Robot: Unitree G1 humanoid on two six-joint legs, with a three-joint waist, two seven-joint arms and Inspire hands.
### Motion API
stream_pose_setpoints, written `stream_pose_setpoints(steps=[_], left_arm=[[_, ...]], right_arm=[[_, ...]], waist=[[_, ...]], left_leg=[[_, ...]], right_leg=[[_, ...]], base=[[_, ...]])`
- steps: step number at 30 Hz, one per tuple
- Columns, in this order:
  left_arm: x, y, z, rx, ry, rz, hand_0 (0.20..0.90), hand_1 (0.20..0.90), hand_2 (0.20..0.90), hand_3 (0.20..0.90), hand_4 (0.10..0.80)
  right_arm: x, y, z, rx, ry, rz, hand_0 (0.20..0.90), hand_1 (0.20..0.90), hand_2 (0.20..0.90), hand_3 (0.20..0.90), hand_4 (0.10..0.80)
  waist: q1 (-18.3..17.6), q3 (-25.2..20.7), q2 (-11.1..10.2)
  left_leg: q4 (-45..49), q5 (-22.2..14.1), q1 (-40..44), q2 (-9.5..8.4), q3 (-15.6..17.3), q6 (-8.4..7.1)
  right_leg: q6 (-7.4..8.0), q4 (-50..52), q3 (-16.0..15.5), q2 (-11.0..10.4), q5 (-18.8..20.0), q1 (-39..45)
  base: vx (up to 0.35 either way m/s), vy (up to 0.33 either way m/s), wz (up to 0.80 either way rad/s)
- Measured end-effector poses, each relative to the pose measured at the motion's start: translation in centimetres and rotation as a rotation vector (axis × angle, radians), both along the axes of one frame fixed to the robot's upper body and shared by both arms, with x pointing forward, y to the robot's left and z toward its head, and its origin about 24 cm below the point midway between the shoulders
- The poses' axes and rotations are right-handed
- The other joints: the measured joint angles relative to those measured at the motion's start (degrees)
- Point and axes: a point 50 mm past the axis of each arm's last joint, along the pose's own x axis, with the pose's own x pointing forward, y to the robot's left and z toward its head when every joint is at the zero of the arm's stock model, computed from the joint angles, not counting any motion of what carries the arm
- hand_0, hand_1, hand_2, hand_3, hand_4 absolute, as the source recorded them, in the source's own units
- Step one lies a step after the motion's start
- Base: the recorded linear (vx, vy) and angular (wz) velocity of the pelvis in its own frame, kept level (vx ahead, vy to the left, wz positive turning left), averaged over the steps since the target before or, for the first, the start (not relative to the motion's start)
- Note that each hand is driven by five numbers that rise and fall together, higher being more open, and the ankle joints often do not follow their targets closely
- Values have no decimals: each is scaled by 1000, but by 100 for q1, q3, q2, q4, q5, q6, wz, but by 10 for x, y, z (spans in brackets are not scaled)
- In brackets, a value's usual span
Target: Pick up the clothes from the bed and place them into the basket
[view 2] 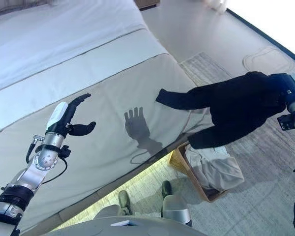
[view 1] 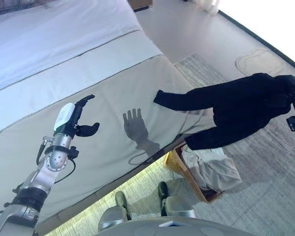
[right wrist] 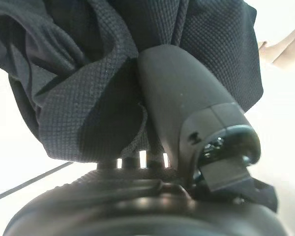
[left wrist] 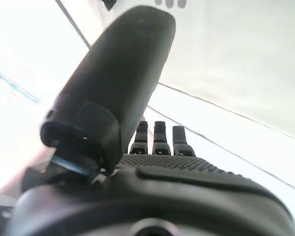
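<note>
Above the basket [view 1: 179, 164], right hand [right wrist: 187, 93] clutching black garment [view 1: 236, 108], left hand [view 1: 76, 120] empty, loosely spread over bed [view 1: 64, 64]

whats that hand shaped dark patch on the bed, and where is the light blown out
In the left eye view the patch is a shadow cast on the beige bedspread, apparently by the raised, open left hand; the area beyond the floor's dark edge at the upper right glares white. In the left wrist view the background beside the thumb is washed out. In the right wrist view the black knit garment is evenly lit.
</note>
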Motion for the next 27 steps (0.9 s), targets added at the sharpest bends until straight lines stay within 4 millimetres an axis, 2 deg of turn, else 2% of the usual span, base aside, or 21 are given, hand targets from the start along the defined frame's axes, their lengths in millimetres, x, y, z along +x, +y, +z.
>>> stream_pose_setpoints(steps=[5, 11, 16, 27], left_arm=[[-1, -7, -8, -4, 10, -20, 900, 900, 900, 900, 800], [-2, -7, -10, 4, 27, -29, 900, 900, 900, 900, 800], [-2, -8, -11, 5, 38, -37, 900, 900, 900, 900, 800], [-3, -13, -17, 11, 79, -73, 900, 900, 900, 900, 800]], right_arm=[[-14, -10, -7, -16, 39, -34, 300, 300, 300, 200, 100], [-25, -16, -19, -10, 84, -56, 300, 300, 300, 200, 100], [-28, -17, -23, 26, 86, -61, 300, 300, 300, 200, 100], [-30, -24, -26, 59, 76, -103, 300, 300, 300, 200, 100]], waist=[[-243, -228, 208], [-444, -340, 350], [-563, -373, 398], [-552, -439, 485]], left_leg=[[-4, -73, 64, 74, 216, -37], [-2, -74, 40, 92, 340, -40], [-2, -76, 47, 95, 383, -40], [-1, -78, 2, 99, 384, -39]], right_leg=[[-1, -1, 196, 67, 1, -42], [-3, 0, 338, 116, 1, -142], [-3, 0, 398, 111, 1, -155], [-3, 2, 418, 96, 1, -198]], base=[[-11, -15, -22], [-22, -38, -13], [-15, -42, -4], [-11, -44, 0]])
